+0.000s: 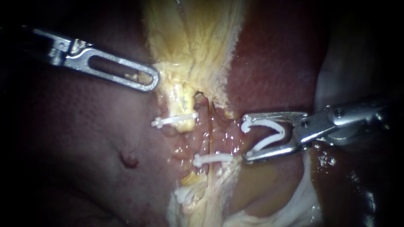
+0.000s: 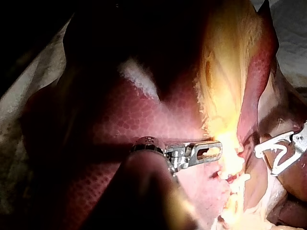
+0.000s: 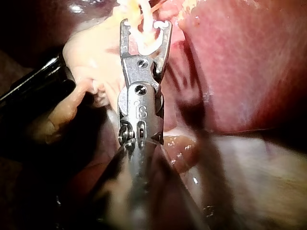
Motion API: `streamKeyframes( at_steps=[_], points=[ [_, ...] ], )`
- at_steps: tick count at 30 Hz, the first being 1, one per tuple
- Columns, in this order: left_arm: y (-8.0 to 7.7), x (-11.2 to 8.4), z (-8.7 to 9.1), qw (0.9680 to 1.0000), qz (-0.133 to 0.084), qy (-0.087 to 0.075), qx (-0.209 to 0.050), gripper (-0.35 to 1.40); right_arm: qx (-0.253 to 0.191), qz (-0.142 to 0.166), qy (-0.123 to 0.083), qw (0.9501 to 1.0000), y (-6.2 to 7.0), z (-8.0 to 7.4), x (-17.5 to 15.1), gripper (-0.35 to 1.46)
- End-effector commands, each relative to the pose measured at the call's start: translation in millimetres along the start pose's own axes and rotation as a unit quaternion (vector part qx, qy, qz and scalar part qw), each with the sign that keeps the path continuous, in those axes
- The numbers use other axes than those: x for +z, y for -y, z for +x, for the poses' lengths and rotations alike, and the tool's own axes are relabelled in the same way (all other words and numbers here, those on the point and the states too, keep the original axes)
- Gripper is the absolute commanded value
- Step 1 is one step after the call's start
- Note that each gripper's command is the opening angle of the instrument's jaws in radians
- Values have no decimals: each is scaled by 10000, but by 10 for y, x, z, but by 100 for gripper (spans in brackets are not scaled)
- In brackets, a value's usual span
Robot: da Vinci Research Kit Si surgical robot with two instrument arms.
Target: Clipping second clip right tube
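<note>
My right instrument [image 1: 247, 138] comes in from the right, and its wide-spread jaws hold an open white clip [image 1: 269, 133] between them. The clip's mouth faces the thin right tube [image 1: 209, 130] and stands a little to its right, not around it. A closed white clip [image 1: 212, 159] sits across that tube lower down. Another clip [image 1: 174, 120] crosses the left tube [image 1: 182, 103]. My left instrument [image 1: 145, 80] reaches in from the upper left, its windowed jaws shut on the edge of the yellow tissue [image 1: 189, 46]. The right wrist view shows the loaded clip [image 3: 148, 40] just short of the tissue.
Dark red liver [image 1: 84, 147] lies to the left, and more of it [image 1: 273, 63] to the upper right. A third white clip [image 1: 185, 194] sits low on the yellow strand. Pale white material [image 1: 303, 201] lies below my right instrument.
</note>
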Motion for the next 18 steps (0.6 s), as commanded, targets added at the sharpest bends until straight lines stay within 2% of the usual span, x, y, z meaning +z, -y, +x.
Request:
streamKeyframes(
  at_steps=[1, 9, 18],
  points=[
    [0, 0, 0, 10000, 0, 1, 1, -35, 47, 1, 0, 10000, -1, -2, 2, 50],
    [2, 0, 1, 10000, -4, 6, -2, -35, 321, 102, -5, 9994, -8, -18, 16, 50],
    [2, 0, 2, 10000, -6, 8, -1, -35, 502, 137, -8, 9986, -18, -29, 28, 50]
  ],
)
